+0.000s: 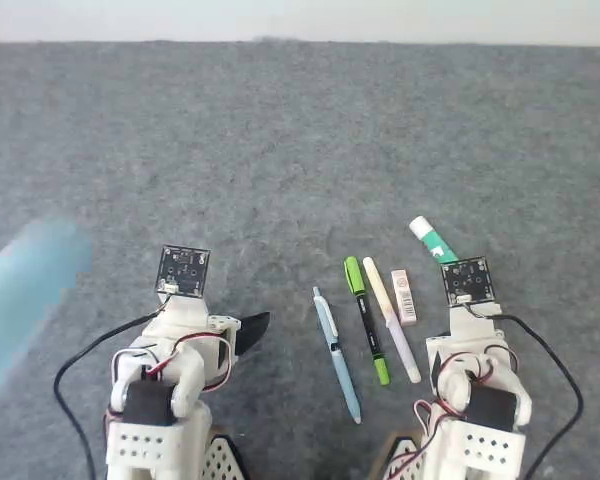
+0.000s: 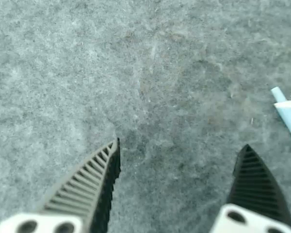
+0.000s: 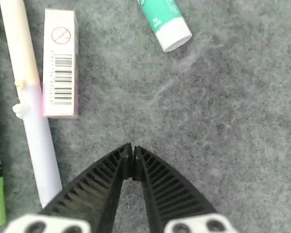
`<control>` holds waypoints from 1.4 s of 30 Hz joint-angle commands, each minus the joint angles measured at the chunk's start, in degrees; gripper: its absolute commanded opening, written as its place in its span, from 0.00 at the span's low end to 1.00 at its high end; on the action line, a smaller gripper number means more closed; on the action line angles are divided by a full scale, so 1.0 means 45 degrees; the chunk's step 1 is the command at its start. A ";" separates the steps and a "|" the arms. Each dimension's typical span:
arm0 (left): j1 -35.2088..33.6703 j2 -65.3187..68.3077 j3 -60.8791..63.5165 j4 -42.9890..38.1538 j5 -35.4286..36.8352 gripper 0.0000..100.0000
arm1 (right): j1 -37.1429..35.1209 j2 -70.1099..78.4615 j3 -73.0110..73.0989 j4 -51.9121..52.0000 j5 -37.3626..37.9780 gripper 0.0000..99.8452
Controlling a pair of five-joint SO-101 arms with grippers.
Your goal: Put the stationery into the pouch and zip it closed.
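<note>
Packing hasn't begun: left jaws released, right jaws clenched empty near the eraser (image 3: 60, 63), needing to open.

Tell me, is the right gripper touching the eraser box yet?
Apart. The right wrist view shows the right gripper, jaws shut, with a strip of bare grey mat between its tips and the eraser box.

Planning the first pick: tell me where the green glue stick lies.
The green glue stick lies on the grey mat at the high view's right, just beyond the right gripper, nearest the small barcoded box.
</note>
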 commanded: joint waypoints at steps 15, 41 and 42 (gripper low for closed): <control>0.0078 -0.0293 -0.0088 0.0078 0.0059 0.36 | 0.0107 -0.0205 0.0234 0.0088 -0.0117 0.01; 0.0078 -0.0293 -0.0088 0.0078 0.0059 0.36 | -0.0342 -0.0205 0.0234 0.0029 -0.0117 0.01; 0.0078 -0.0293 -0.0088 0.0078 0.0059 0.36 | -0.0459 -0.0225 0.0234 -0.0049 -0.0098 0.01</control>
